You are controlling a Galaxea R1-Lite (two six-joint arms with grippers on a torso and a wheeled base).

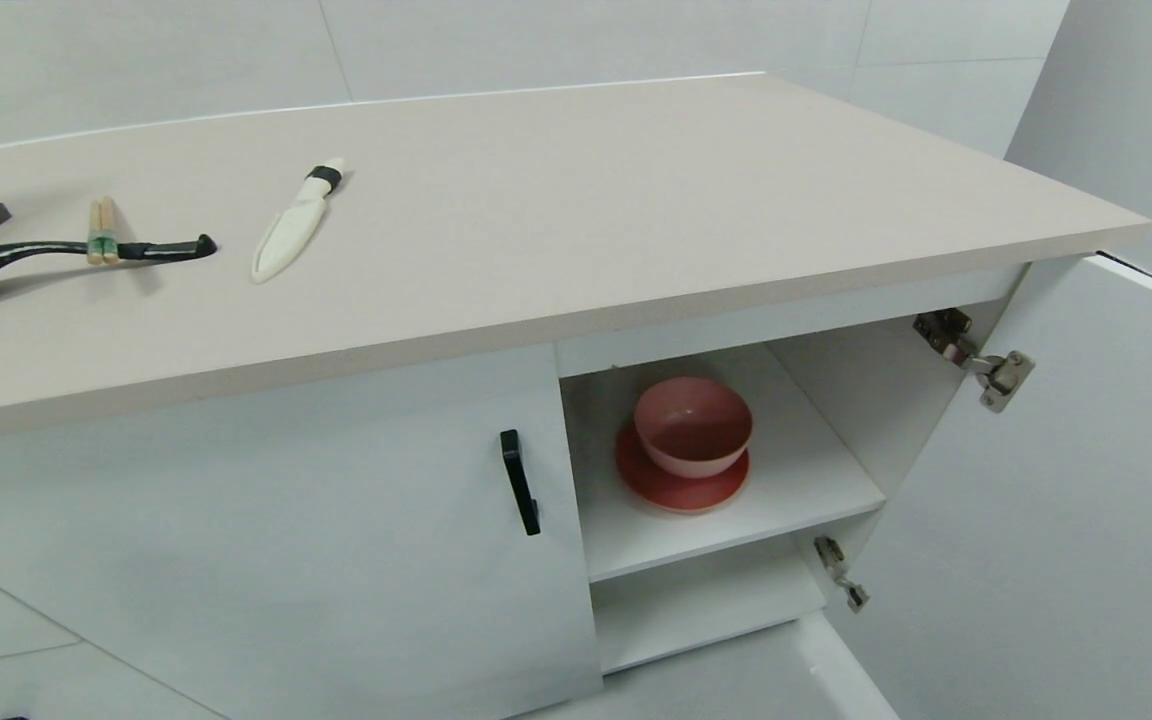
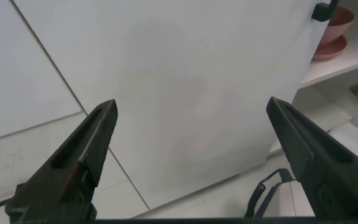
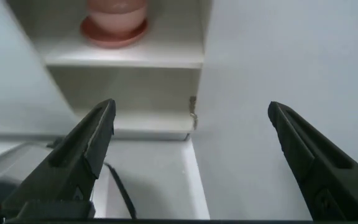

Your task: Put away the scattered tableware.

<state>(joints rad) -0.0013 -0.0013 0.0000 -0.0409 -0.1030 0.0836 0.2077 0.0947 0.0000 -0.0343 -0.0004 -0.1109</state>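
In the head view we judge the job partly done. One bowl [image 1: 693,425] sits on one plate [image 1: 681,488] on the cabinet's upper shelf [image 1: 816,480]. One sheathed knife [image 1: 298,222], one pair of chopsticks [image 1: 101,232] and one black utensil [image 1: 66,252] lie near the left edge of the worktop [image 1: 636,200], seemingly left to store.

In the left wrist view, our left gripper [image 2: 191,104] is spread wide and empty, facing the closed door [image 2: 185,74].

In the right wrist view, our right gripper [image 3: 191,107] is likewise spread and empty, facing the open cabinet.
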